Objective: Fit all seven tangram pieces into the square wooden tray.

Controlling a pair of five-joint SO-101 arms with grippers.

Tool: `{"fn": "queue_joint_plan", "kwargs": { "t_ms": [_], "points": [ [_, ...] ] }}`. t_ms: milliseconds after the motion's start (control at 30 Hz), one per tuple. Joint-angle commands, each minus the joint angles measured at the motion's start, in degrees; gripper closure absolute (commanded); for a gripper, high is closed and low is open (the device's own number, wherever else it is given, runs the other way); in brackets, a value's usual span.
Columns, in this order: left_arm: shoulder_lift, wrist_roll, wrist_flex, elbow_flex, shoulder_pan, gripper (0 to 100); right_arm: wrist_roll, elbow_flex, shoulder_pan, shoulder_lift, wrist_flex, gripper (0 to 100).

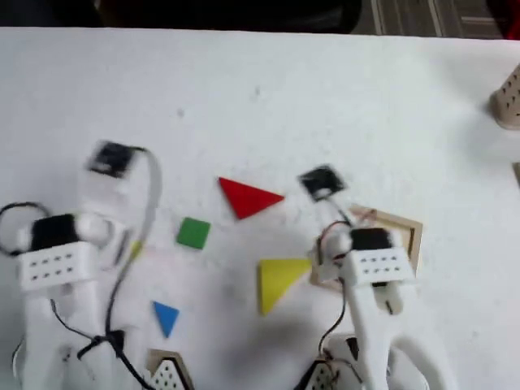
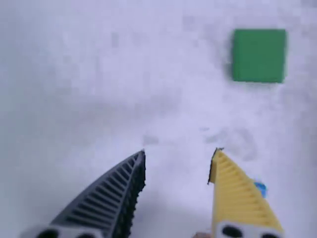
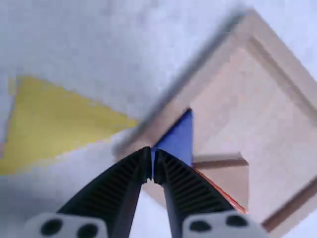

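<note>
The square wooden tray [image 1: 410, 231] lies right of centre, partly under my right arm. My right gripper [image 3: 152, 166] is shut and empty over a blue piece [image 3: 179, 136], which lies flat in the tray's corner [image 3: 257, 94], by its rim. A tan shape with an orange edge [image 3: 223, 178] lies in the tray beside it. The yellow triangle [image 1: 280, 280] [image 3: 54, 129] lies just outside the tray. A red triangle [image 1: 248, 197], a green square [image 1: 193, 233] [image 2: 258, 54] and a small blue triangle [image 1: 166, 317] lie loose on the table. My left gripper [image 2: 178, 158] is open over bare table, short of the green square.
The white table [image 1: 260, 97] has wide free room at the back. A tan perforated block [image 1: 508, 97] stands at the right edge. The arm bases [image 1: 166, 374] and loose cables [image 1: 106, 325] crowd the front edge.
</note>
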Motion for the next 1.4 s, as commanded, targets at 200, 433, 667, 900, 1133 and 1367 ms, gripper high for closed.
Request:
{"fn": "queue_joint_plan", "kwargs": {
  "t_ms": [200, 433, 667, 900, 1133, 1367],
  "points": [
    [-0.5, 1.5, -9.4, -6.9, -37.7, 77, -8.5, -5.4, -34.3, -5.5, -1.7, 97.7],
    [15.0, 1.8, -14.9, -14.2, -45.1, 77, -17.8, -5.0, -52.4, 5.5, -18.9, 97.4],
    [29.7, 1.7, -14.9, -25.0, -48.0, 77, -22.6, -10.8, -64.2, 20.4, -25.3, 80.8],
    [32.0, 1.8, -15.1, -26.8, -47.9, 77, -22.6, -18.8, -68.0, 32.5, -24.9, 80.8],
    [32.1, 1.5, -15.2, -26.4, -48.0, 77, -22.4, -21.0, -63.7, 37.1, -24.8, 87.5],
    [32.1, 1.4, -15.2, -26.4, -48.1, 77, -22.4, -21.1, -51.5, 36.8, -23.6, 89.6]
  ]
}}
